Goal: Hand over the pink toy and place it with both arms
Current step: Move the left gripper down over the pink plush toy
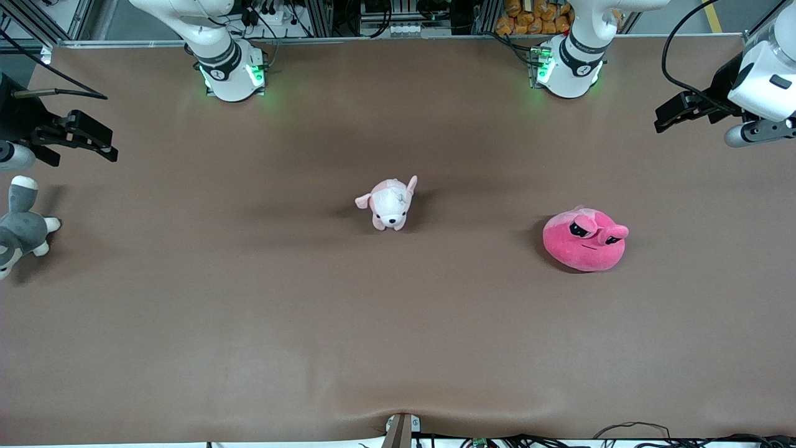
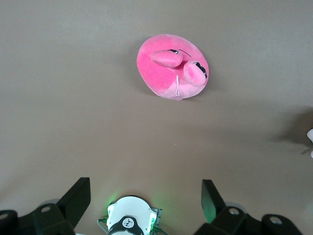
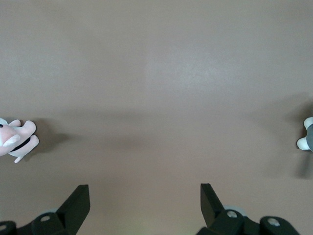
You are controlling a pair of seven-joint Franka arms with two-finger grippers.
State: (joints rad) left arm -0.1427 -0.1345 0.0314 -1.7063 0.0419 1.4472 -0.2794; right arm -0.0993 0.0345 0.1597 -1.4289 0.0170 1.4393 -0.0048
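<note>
A wide brown desk is seen, with the two robot bases standing along its top edge and cables running by the edge nearest the front camera.

The pink toy is found on the desk toward the left arm's end, about halfway between the edge with the bases and the edge nearest the camera. It is a round, bright pink plush with two bulging black eyes and a thin mouth line. It sits flat on the desk and nothing touches it.

The left gripper is held up in the air over the desk near the left arm's end edge, well apart from the pink toy. Its fingers are spread wide and nothing is held between them. In the left wrist view the pink toy is seen out ahead of the spread fingers, with bare desk between them.

A small pale pink and white puppy is seen near the middle of the desk, well apart from the pink toy.

The right gripper is held up over the right arm's end edge, and this arm waits. Its fingers are spread wide too, with nothing between them. A gray and white plush lies at that same edge, partly cut off.
</note>
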